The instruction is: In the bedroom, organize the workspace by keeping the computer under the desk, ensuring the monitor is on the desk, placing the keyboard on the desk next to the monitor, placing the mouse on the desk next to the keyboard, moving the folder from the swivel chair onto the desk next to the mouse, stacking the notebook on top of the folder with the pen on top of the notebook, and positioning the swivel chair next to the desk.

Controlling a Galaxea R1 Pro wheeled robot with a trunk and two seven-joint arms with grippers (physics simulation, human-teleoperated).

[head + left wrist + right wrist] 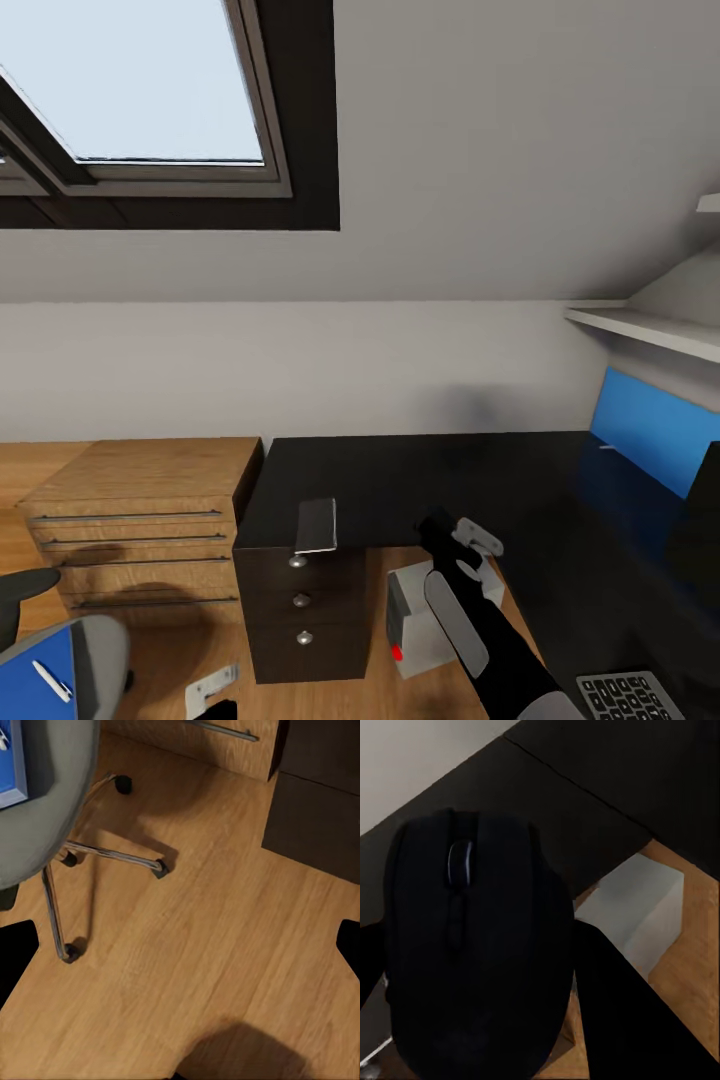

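Mouse, black, with its scroll wheel facing the camera, sits clamped between the dark fingers of the right hand, which is closed on it. In the head view that hand hangs over the near edge of the glossy black bench, above the light-grey computer standing on the wood floor beneath. The keyboard lies on the bench toward the robot's right of the hand; a corner of it shows. The notebook rests on the bench corner above the drawer unit, to the left of the hand. The left hand points at bare floor beside the swivel chair, its fingers spread and empty; the blue folder with the pen lies on the chair seat. Judged step: setting the mouse down. Done well, the mouse travels rightward, is lowered flat just beside the keyboard, and is released only once it rests on the bench.
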